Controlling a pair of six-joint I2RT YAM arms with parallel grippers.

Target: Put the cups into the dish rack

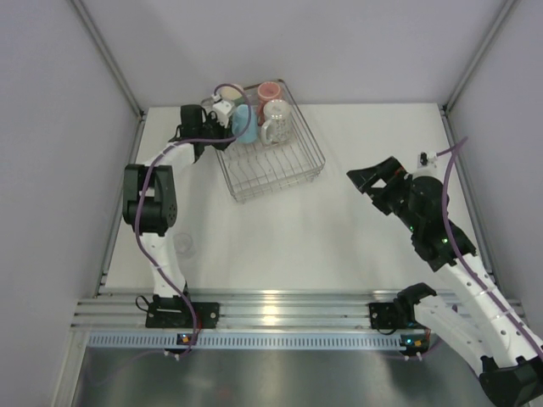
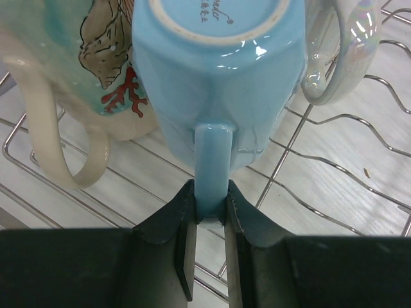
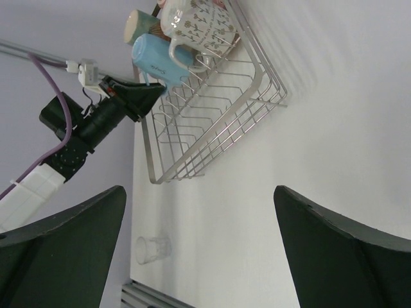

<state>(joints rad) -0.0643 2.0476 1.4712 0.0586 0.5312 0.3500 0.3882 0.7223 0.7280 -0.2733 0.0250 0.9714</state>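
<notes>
Left gripper (image 2: pixel 210 200): jaws are drawn nearly together and pinched on the flat strap handle (image 2: pixel 212 160) of the light blue cup (image 2: pixel 218 77), with a pad seated on each handle face. The cup is held upside down at the far-left corner of the dish rack (image 1: pixel 284 170), its unglazed foot ring and printed base mark turned to the wrist camera. Contact with the wire cannot be confirmed. Right gripper (image 3: pixel 198 192): fingers are spread wide with nothing between them, held over the bare table (image 1: pixel 339 229), well apart from the rack. Cup is glossy glazed ceramic with a faceted body. Rack is thin bright wire with a grid floor and raised sides. Only the left wrist view resolves a cream mug (image 2: pixel 77 58) with shell-and-coral print just beside the blue cup, and a pearlescent mug handle (image 2: pixel 350 45) on the other side. A pink cup (image 1: pixel 270 90) at the rack's far edge is picked out in the top view. A clear glass tumbler (image 1: pixel 185 245) is seen on the table outside the rack, near the left arm, in the top and right wrist views only.
</notes>
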